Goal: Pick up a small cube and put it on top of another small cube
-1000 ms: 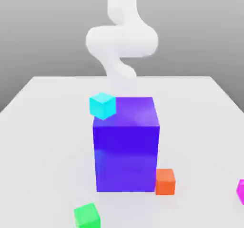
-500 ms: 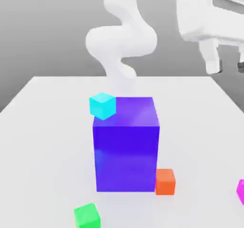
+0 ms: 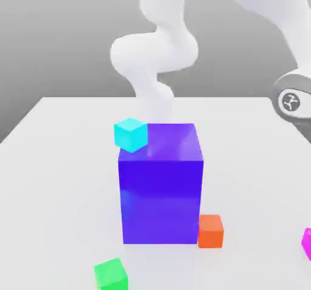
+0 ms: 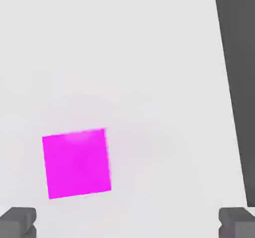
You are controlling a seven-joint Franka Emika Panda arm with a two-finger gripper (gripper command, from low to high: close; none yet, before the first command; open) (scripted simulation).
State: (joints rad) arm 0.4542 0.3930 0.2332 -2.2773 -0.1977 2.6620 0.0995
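The small cube (image 3: 307,243) is a bright magenta one, lying on the white table at the exterior view's far right edge and cut off by the frame. In the hand view the same small cube (image 4: 76,163) rests flat on the table below my gripper (image 4: 127,224). The gripper is open, its two dark fingertips (image 4: 17,222) standing wide apart with nothing between them. The cube sits off toward one fingertip rather than midway. The white arm (image 3: 155,52) rises behind the big block and bends over toward the exterior view's right.
A big blue-purple block (image 3: 161,188) stands mid-table with a cyan cube (image 3: 130,133) at its upper left corner. An orange cube (image 3: 211,230) touches the block's lower right, and a green cube (image 3: 111,274) lies near the front. The table edge (image 4: 238,82) runs close to the magenta cube.
The arm has swung down across the exterior view's right side, and a wrist joint now shows at the right edge. None of the cubes has moved.
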